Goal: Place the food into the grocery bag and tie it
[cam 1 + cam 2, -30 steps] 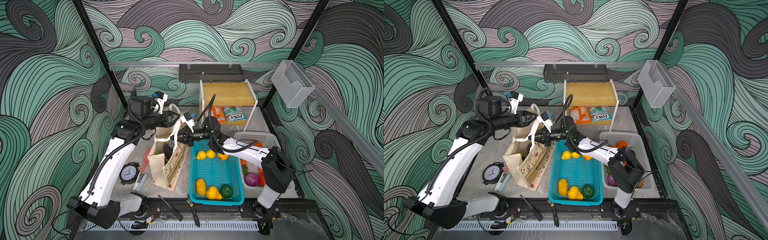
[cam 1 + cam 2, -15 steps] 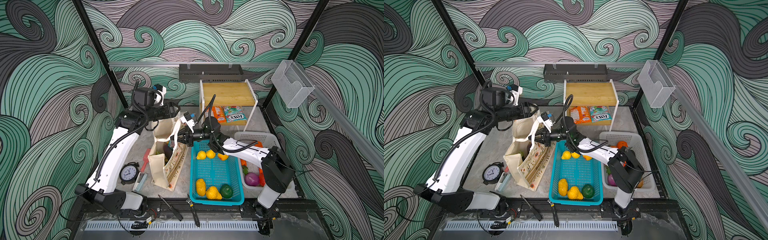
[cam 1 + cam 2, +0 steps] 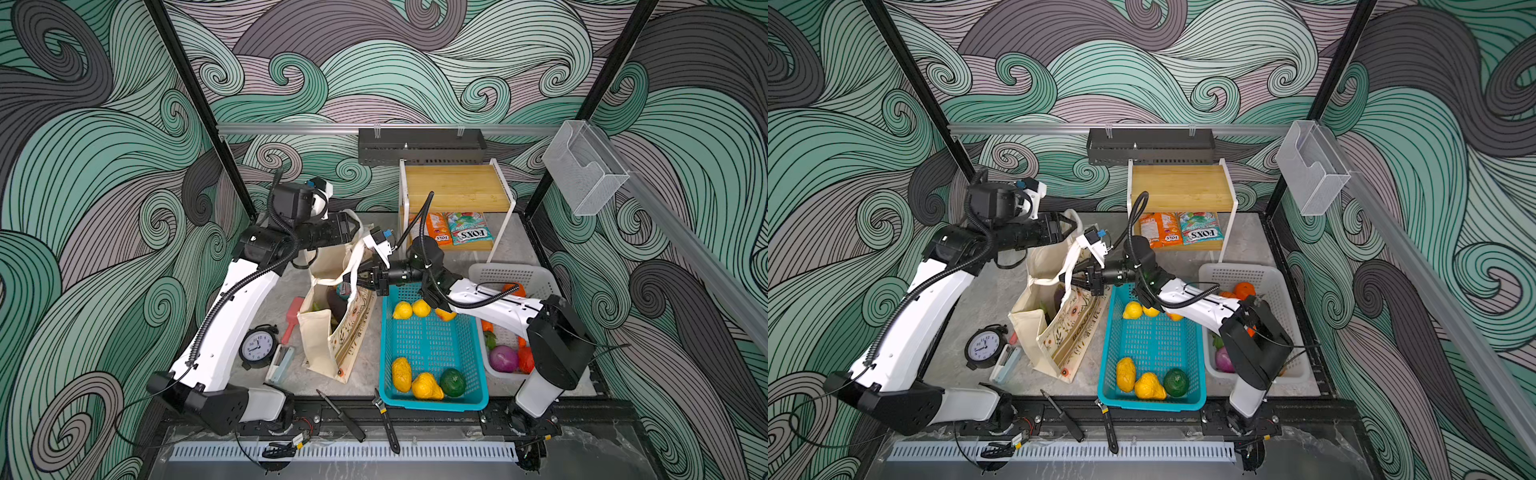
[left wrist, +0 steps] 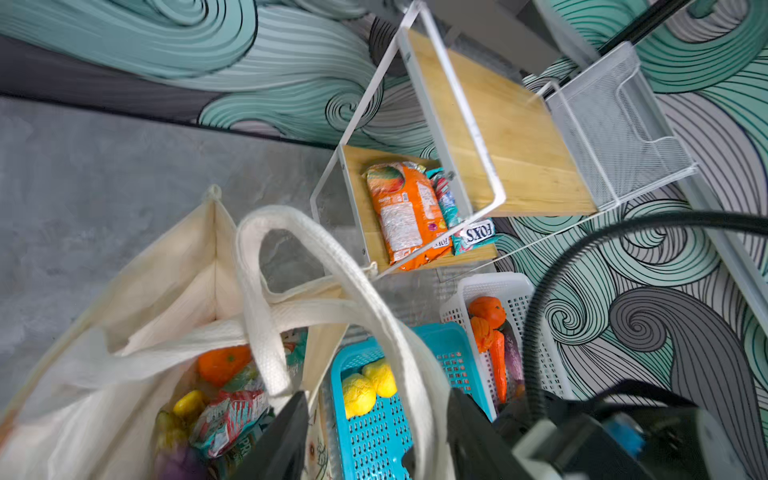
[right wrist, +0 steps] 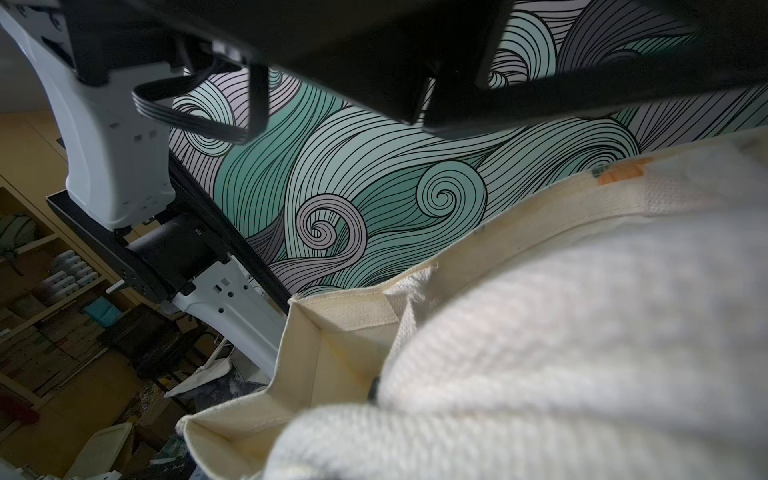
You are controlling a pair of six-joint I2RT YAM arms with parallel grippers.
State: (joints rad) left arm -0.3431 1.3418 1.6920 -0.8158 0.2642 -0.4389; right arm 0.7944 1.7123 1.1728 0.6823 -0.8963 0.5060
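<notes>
Both top views are bright, even and sharp, shadows soft. The left wrist view blurs around its fingers (image 4: 283,444); the right wrist view is dimmer, the handle (image 5: 582,332) unfocused.

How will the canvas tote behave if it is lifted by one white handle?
Probably floppy: the canvas tote shows folded, sagging walls. Its white handle looks limp, so the bag would likely tilt, and the orange inside may shift.

Both top views look steeply down from high at the front onto the whole table (image 3: 361,386). Left wrist view looks closely into the grocery bag (image 4: 166,270); right wrist view faces its handle (image 5: 582,332), nearer.
</notes>
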